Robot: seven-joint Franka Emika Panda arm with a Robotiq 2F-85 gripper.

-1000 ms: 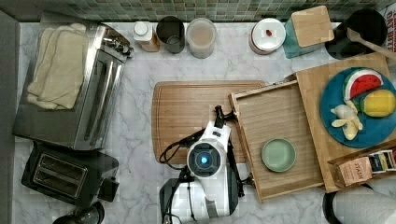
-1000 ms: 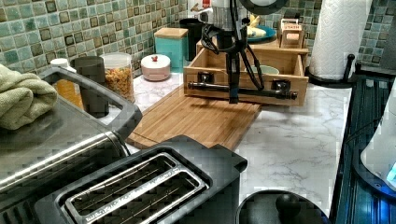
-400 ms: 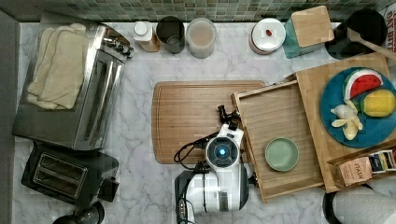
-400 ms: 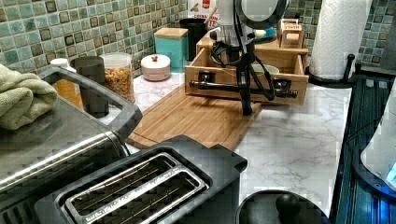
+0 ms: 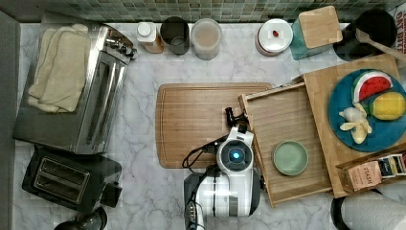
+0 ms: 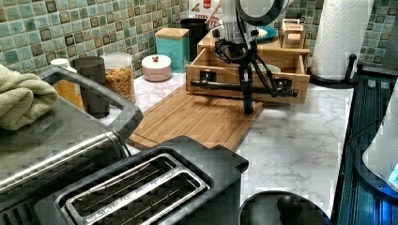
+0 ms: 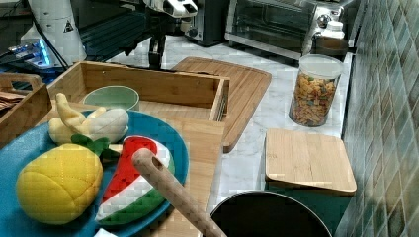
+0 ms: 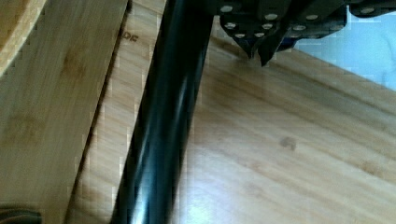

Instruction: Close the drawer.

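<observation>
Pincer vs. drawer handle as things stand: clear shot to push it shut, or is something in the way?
Probably yes. The pincer hangs low over the cutting board, right in front of the black handle bar on the drawer front. Nothing stands between them. The green bowl sits inside the drawer, off the path.

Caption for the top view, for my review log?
Panda arm's tool at the front of the open drawer, green bowl inside, cutting board alongside.

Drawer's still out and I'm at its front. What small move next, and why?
Probably push toward the top view's right. The drawer stands well out of the wooden box, the green bowl inside, and the gripper hangs low beside the black handle bar.
</observation>
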